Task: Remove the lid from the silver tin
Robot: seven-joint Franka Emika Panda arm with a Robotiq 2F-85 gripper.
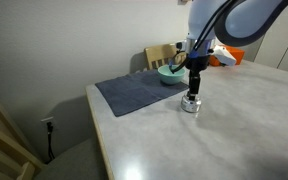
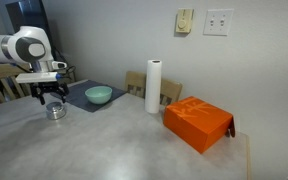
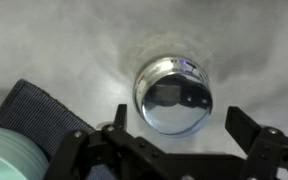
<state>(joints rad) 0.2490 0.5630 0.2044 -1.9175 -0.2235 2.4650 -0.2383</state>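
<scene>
- While the end effector [image 3: 180,122] hangs directly over the silver tin [image 3: 173,95], its fingers [image 3: 119,125] stand wide apart and grip nothing; the wrist view shows one finger on each side of the tin's near edge.
- In both exterior views the tin [image 1: 190,104] sits on the bare pale surface [image 1: 234,130], just off the corner of a dark cloth [image 1: 132,92] and nearer than the teal bowl [image 1: 169,72], which rests on that cloth.
- An exterior view places the tin [image 2: 55,111] left of the bowl [image 2: 98,95], well apart from the paper towel roll [image 2: 154,85] and the orange box [image 2: 197,122] to the right.
- The lid [image 3: 174,98] looks seated, its mirror-bright face closing the top.
- The tin stands upright with its axis vertical and the lid facing up; being round, it has no long axis across the surface, so any wrist angle should serve.
- To do the step well, I would centre the fingers across the lid's full width, lower only to the lid's rim and not the wall below, then close gently.
- A straight lift is best. The tin is light and may rise with a tight lid, and the slick metal may slip.
</scene>
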